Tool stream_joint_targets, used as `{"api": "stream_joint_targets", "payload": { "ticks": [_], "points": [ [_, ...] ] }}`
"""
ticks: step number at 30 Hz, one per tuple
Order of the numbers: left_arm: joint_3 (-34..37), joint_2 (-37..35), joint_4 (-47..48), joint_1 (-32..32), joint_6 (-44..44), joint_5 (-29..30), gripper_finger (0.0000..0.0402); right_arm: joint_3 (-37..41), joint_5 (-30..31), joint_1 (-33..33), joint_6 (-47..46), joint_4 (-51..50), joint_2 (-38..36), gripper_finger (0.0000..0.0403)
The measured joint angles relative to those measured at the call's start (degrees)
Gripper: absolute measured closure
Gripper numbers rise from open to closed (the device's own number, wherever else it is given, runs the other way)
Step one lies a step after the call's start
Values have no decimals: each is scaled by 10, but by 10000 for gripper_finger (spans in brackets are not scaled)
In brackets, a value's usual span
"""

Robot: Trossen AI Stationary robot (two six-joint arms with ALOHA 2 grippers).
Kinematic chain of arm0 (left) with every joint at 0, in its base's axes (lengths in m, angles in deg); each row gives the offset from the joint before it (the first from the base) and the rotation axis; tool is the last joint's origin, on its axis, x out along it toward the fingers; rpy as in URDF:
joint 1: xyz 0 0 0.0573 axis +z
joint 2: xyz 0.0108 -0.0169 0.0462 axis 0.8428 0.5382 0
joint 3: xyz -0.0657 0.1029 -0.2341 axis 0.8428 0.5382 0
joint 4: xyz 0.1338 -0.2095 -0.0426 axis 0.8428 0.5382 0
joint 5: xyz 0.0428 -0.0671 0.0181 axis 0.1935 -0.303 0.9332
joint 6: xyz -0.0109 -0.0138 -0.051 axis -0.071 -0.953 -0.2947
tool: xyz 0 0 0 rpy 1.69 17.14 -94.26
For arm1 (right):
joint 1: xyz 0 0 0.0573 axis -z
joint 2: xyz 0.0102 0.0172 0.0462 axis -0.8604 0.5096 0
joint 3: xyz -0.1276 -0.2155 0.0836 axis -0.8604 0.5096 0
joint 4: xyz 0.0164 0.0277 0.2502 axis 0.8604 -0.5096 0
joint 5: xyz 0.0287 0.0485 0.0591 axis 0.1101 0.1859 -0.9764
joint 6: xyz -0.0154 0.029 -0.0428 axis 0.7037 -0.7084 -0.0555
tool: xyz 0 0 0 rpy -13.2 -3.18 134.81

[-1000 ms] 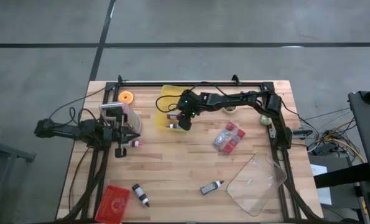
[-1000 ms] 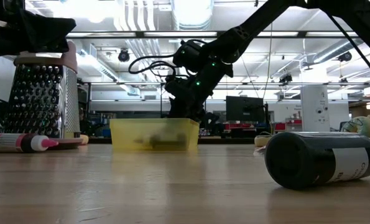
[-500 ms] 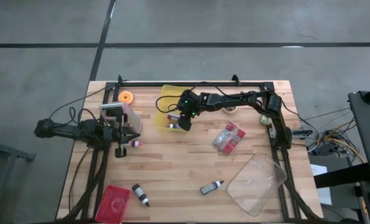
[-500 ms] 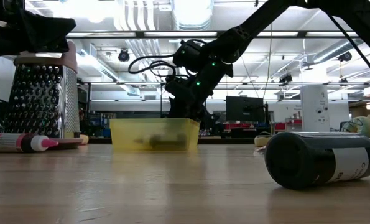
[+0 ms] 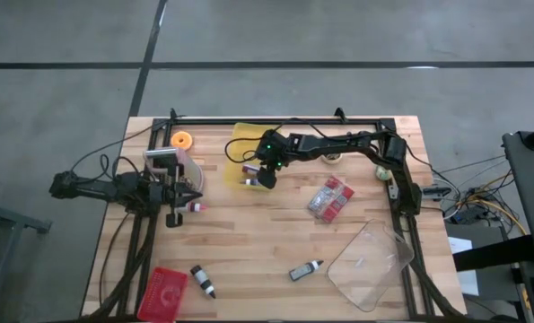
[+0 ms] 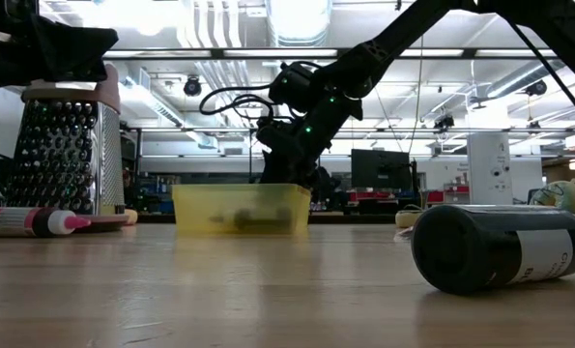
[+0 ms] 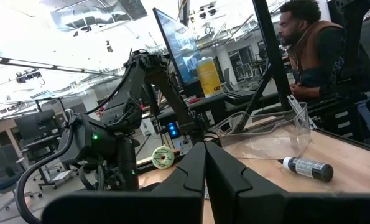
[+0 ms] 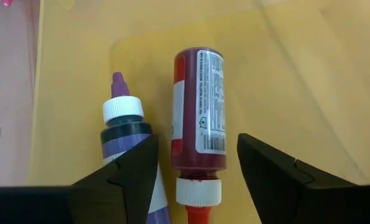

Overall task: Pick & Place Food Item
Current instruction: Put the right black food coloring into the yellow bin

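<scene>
**A:** Where is the right tool (image 8: 194,163) at this moment?

**B:** Over the yellow bin (image 5: 246,151) at the far middle of the surface (image 5: 275,247). Its fingers (image 8: 127,165) are spread, one on each side of a red bottle (image 8: 199,122) that lies flat on the bin's floor. Neither finger touches the bottle; there is yellow floor showing on both sides of it.

**A:** Anything else in the bin?

**B:** A purple bottle (image 8: 126,127) with a white collar, lying just beside the red one and roughly parallel to it (one finger partly covers its lower body). The two point opposite ways: the purple tip faces away from the tool, the red cap faces toward it.

**A:** And the left tool (image 7: 204,163)?

**B:** Its fingers are pressed together with nothing between them. That arm is held high at the left side of the surface, near a metal grater (image 6: 66,155) and a pink-tipped bottle (image 6: 31,221).

**A:** What else lies about?

**B:** A clear tray (image 5: 371,263) near the right front corner, a dark bottle (image 5: 305,268) just beside it, a red packet (image 5: 167,291) at the left front, and an orange disc (image 5: 183,140) at the far left. A person (image 7: 318,50) sits beyond the surface.
</scene>
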Motion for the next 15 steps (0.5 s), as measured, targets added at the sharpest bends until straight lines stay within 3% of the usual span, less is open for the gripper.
{"api": "stream_joint_targets", "payload": {
  "ticks": [15],
  "points": [
    [0,0,0,0,0,0,388,1,-16,0,16,22,0,160]
  ]
}}
